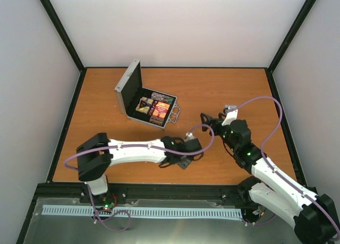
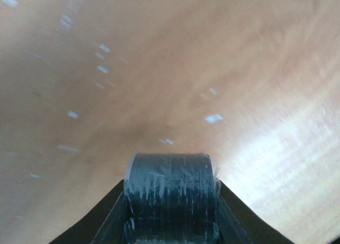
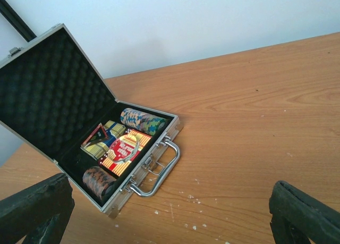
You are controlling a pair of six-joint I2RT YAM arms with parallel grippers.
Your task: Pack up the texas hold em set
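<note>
1. the small silver case (image 3: 121, 195) stands open toward the far left of the table (image 3: 255, 106), its foam-lined lid (image 3: 53, 95) tipped back and its metal handle (image 3: 159, 168) facing the arms.
2. inside it lie a roll of striped chips (image 3: 142, 120) at the back, a darker roll (image 3: 98, 181) at the front, and a red card box (image 3: 125, 148) between them. some black lining shows bare around them.
3. the left gripper (image 2: 171, 201) is clamped on a stack of dark chips (image 2: 170, 172). it holds the stack over bare table, near the case but in front of it and not yet above it.
4. the right gripper (image 3: 170, 193) hangs with its fingers spread wide and nothing between them. it faces the case from the right, well apart from it.
5. judged step: carrying a chip stack to the case.
6. the next move calls for bringing the stack over a free slot, turning it to lie alongside the other rolls, and lowering it before letting go, so the chips do not spill apart.
</note>
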